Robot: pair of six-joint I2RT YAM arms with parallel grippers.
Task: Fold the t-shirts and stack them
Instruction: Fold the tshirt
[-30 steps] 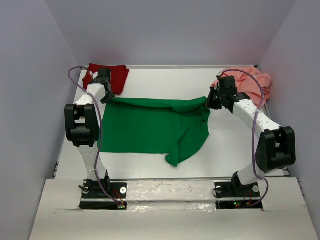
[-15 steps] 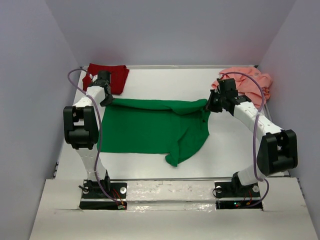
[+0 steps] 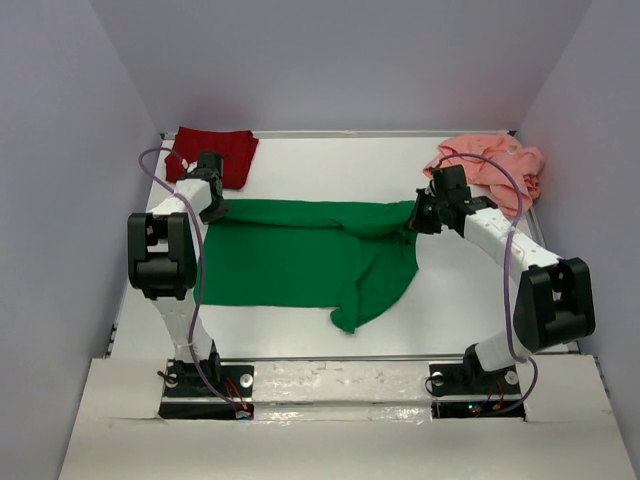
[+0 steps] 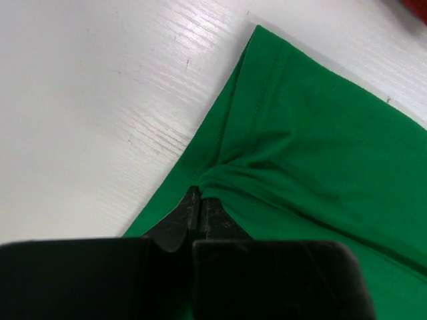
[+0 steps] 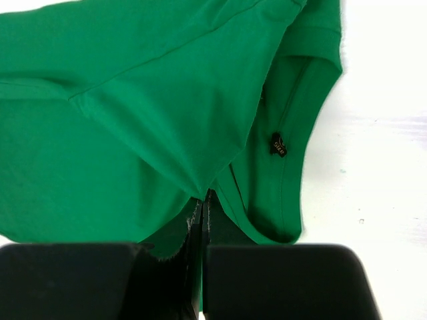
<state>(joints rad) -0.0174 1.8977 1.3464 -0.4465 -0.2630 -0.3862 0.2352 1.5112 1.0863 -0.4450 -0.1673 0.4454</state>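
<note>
Far edge drawn nearer; green t-shirt [image 3: 290, 265] lies spread, right side bunched

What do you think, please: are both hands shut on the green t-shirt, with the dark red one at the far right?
Not quite: the top view shows the dark red t-shirt at the far left. The left hand and right hand are shut on the green t-shirt.
</note>
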